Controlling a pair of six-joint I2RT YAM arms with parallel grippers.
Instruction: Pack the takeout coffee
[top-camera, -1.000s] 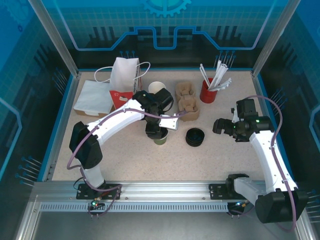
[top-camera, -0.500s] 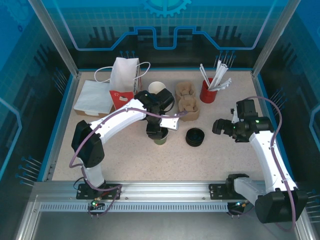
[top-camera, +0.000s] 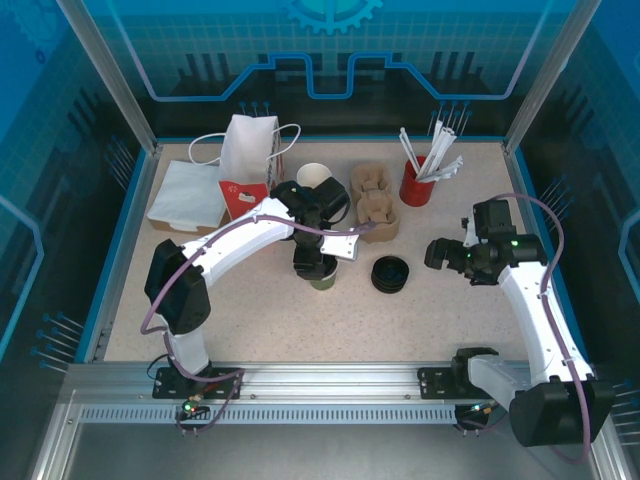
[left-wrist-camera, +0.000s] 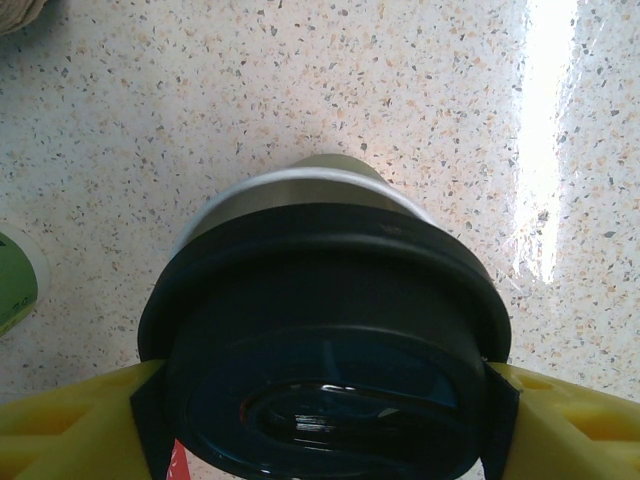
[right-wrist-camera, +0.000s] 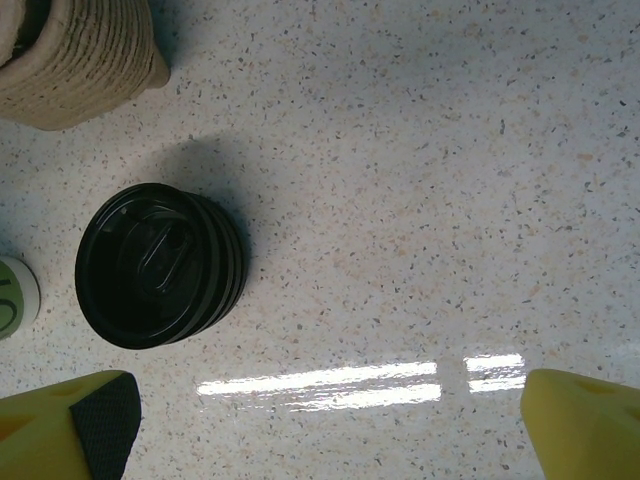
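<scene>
The takeout coffee (top-camera: 322, 276) is a small paper cup, cream on top and green below, still without its round black plastic lid. It stands upright on the speckled counter (top-camera: 250, 310), near the middle. The left tool (top-camera: 312, 258) hangs right above it and points down. That way, I think, it can put the lid on the cup from the top.

In the left wrist view the lid sits between the two yellow fingers. Their black pads (left-wrist-camera: 150, 410) lie against the lid, one on each side. They hold it just over the open cup.

The right tool (right-wrist-camera: 330, 430) has its fingers wide apart with nothing between them. It waits well off to the right, over bare counter near the stack of loose black plastic lids (right-wrist-camera: 160, 265). I think it stays there so the arms do not bump.

The brown cardboard cup holder (top-camera: 375, 205) stands just behind the coffee. It may be where the cup goes.
</scene>
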